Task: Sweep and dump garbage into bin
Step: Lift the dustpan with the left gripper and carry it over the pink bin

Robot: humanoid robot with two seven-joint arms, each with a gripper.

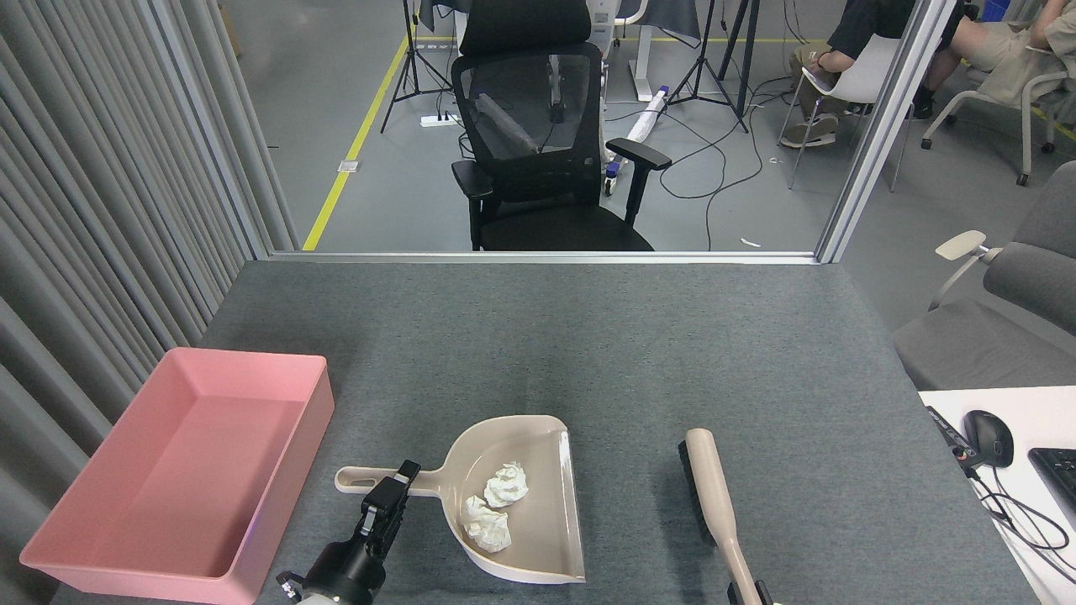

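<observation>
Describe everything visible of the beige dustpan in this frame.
The dustpan is beige, smooth and plastic-looking: a rounded scoop with a straight open lip on its right side and a slim handle pointing left, with a hole at its end. It is held just above the grey table, right of the pink bin. Two crumpled white tissue wads lie inside it. The left gripper is at the handle; the brush lies apart, to the right.

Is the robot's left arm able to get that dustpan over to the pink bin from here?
Probably yes. The left gripper is on the dustpan handle, the bin sits just to its left, and only bare table lies between. Both tissue wads sit in the pan.
</observation>
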